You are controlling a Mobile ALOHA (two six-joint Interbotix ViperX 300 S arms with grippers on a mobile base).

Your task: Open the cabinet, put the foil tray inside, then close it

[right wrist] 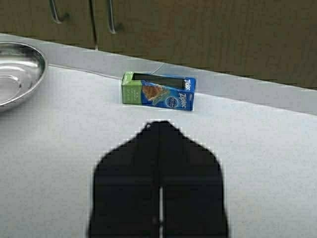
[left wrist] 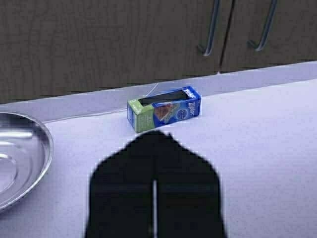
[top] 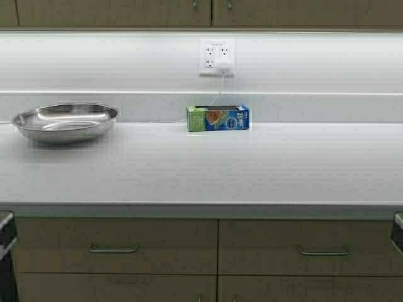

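The cabinet (top: 201,12) hangs above the counter; only the lower edge of its two tan doors shows in the high view, both shut. Its doors and metal pulls also show in the left wrist view (left wrist: 220,34) and the right wrist view (right wrist: 91,20). The foil tray is on the counter at the left. My left gripper (left wrist: 155,136) is shut and empty, held high and back from the white counter, pointing at a Ziploc box (left wrist: 164,108). My right gripper (right wrist: 159,124) is shut and empty too, short of the same box (right wrist: 158,91). In the high view only arm parts show at the lower corners.
The round foil tray (top: 65,121) sits on the white counter (top: 201,170) at the left. The blue-green Ziploc box (top: 218,117) stands against the backsplash under a wall outlet (top: 217,58) with a cord. Drawer fronts with horizontal pulls (top: 113,249) are below.
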